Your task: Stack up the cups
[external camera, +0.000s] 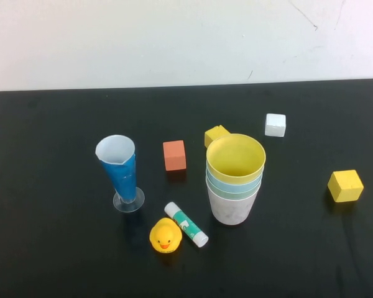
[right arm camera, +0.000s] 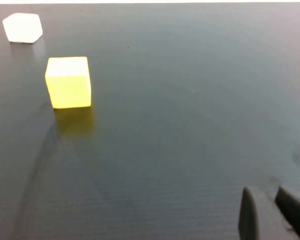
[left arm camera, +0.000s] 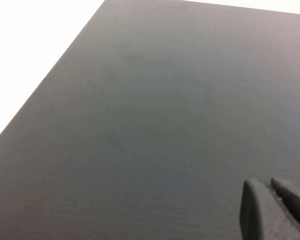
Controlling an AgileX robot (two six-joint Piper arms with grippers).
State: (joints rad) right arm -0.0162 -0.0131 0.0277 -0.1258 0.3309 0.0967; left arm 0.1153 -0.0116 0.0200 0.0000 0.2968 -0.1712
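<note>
The cups stand nested in one upright stack at the middle of the table in the high view. The yellow cup (external camera: 235, 158) is on top, with the light blue rim (external camera: 232, 184) and the green rim (external camera: 230, 193) under it, and the pale pinkish cup (external camera: 231, 209) at the bottom. Neither arm shows in the high view. My left gripper (left arm camera: 266, 184) is shut and empty over bare black table. My right gripper (right arm camera: 265, 191) is shut and empty over the table, apart from the cups.
A tall blue cone glass (external camera: 120, 171) stands left of the stack. An orange cube (external camera: 174, 155), a small yellow block (external camera: 216, 135), a white cube (external camera: 275, 125), a yellow cube (external camera: 345, 185), a glue stick (external camera: 186, 224) and a rubber duck (external camera: 165, 236) lie around it. The yellow cube (right arm camera: 68, 82) and the white cube (right arm camera: 23, 27) also show in the right wrist view.
</note>
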